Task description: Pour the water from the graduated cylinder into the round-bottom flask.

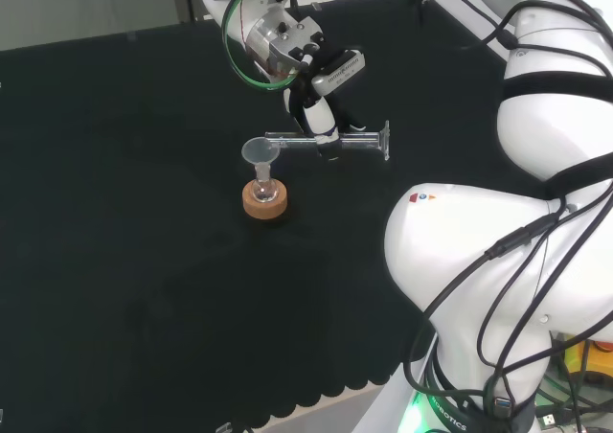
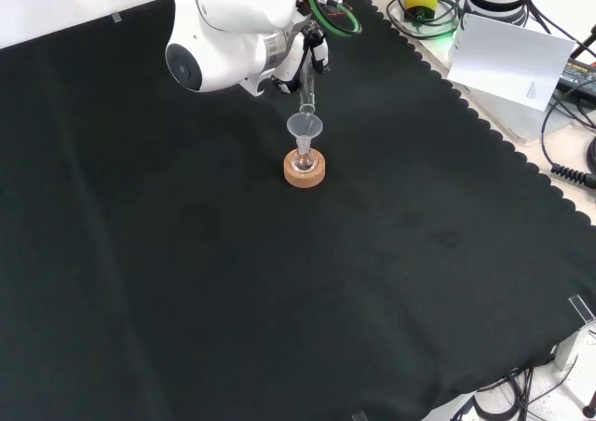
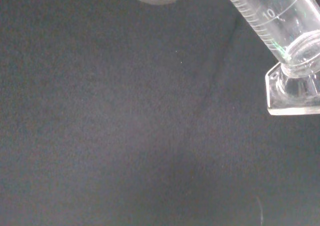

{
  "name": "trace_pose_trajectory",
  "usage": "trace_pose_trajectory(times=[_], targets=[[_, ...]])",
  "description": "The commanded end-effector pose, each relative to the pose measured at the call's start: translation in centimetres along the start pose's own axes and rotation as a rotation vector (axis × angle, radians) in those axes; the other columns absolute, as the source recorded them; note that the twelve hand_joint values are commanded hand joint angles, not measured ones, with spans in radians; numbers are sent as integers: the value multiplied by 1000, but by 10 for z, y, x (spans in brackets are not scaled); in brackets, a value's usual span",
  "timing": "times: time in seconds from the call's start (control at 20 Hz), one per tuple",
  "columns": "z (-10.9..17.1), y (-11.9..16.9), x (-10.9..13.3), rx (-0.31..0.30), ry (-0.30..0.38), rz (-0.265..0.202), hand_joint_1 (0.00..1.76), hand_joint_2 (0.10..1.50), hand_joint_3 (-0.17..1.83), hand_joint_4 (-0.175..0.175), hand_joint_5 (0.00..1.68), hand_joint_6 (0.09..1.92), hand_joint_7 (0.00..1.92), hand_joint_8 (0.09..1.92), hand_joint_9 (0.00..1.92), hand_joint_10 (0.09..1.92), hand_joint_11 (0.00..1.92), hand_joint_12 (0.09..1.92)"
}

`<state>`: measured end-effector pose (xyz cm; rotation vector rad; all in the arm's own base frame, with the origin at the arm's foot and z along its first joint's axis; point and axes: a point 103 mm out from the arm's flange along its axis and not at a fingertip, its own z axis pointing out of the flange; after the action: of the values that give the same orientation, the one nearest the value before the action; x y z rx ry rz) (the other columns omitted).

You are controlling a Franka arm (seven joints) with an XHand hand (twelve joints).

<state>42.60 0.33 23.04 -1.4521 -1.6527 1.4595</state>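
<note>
My hand (image 1: 319,117) is curled round a clear graduated cylinder (image 1: 330,143), which it holds about level in the head view, foot to the right and mouth to the left. The mouth sits over a clear funnel (image 1: 260,151) set in the neck of a small round-bottom flask (image 1: 264,190). The flask rests on a cork ring (image 1: 265,203). In the front view the cylinder (image 2: 306,95) points down into the funnel (image 2: 304,127) above the cork ring (image 2: 304,170). The wrist view has the cylinder's marked wall (image 3: 272,18) and square foot (image 3: 295,93) close up.
Black cloth (image 2: 279,281) covers the bench all round the flask. The arm's white links (image 1: 498,261) stand at the right of the head view, and one link (image 2: 228,20) hangs just behind the hand in the front view. Cables and a white card (image 2: 512,58) lie off the cloth's far edge.
</note>
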Motion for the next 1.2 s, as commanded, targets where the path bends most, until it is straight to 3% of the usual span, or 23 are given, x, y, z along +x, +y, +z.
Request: trace_pose_trajectory(times=[0.05, 1.2], targets=[[-1, -1, -1, 5, -2, 8, 1257, 1120, -1, -175, 954, 1029, 991, 1020, 1477, 87, 1293, 737], [-2, -2, -1, -17, -2, 6, 1259, 1117, -1, -175, 960, 1019, 998, 1010, 1485, 87, 1303, 729]])
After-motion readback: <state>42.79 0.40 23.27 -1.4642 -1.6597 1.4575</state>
